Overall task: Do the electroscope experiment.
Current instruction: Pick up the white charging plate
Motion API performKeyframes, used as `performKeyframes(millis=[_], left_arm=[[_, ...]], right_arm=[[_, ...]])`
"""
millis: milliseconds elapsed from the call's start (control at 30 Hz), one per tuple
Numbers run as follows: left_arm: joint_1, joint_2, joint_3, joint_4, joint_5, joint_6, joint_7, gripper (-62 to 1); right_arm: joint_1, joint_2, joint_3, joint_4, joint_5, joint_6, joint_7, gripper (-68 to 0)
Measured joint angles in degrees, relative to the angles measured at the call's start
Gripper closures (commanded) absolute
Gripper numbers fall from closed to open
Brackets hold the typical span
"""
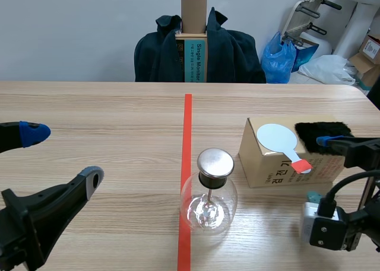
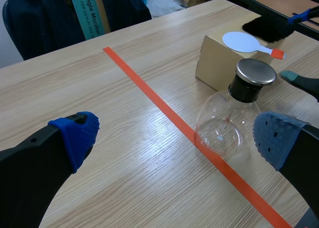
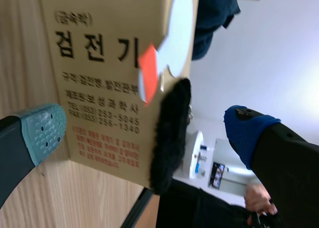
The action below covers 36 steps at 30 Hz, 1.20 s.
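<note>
- While the left arm lies low along the desk's [image 1: 119, 111] left side, the left gripper [image 1: 62, 154] is spread wide, one blue dotted pad nearer the far edge and one grey-tipped finger nearer the robot, with nothing between them.
- In the left wrist view the electroscope [image 2: 233, 113] stands ahead of that gripper, closer to its right finger and apart from both.
- The electroscope [image 1: 208, 195] is a round clear glass flask with a black neck, a flat brushed-metal cap and a thin rod inside; it stands upright on the orange-red tape line [image 1: 187, 134].
- The right arm comes in low from the right, rolled so that the right gripper [image 3: 144, 130] has one finger above the other.
- Its fingers stand apart, the blue pad just over the black fur [image 3: 169, 133] and the grey-green pad beside the cardboard box [image 3: 99, 63]; whether either touches is unclear.
- The box [image 1: 285, 164] is a plain brown block with printed lettering, lying right of the flask.
- On its top lie a flat white paddle [image 1: 278, 137] with a red handle tip and the shaggy fur [image 1: 323, 131] beside it.
</note>
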Motion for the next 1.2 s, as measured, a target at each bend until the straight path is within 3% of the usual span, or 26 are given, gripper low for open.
performKeyframes(millis=[267,833,967,1200], left_arm=[[0.0,0.0,0.0,0.0,0.0,0.0,0.0,-62.3],[0.0,0.0,0.0,0.0,0.0,0.0,0.0,-62.3],[0.0,0.0,0.0,0.0,0.0,0.0,0.0,-62.3],[0.0,0.0,0.0,0.0,0.0,0.0,0.0,-62.3]], right_arm=[[3.61,0.02,0.0,-2.05,-0.15,0.07,6.84,-67.9],[5.01,0.02,0.0,-2.05,-0.15,-0.13,7.06,-67.1],[5.01,0.02,0.0,-2.05,-0.15,-0.13,7.06,-56.3],[5.01,0.02,0.0,-2.05,-0.17,-0.28,7.06,-22.2]])
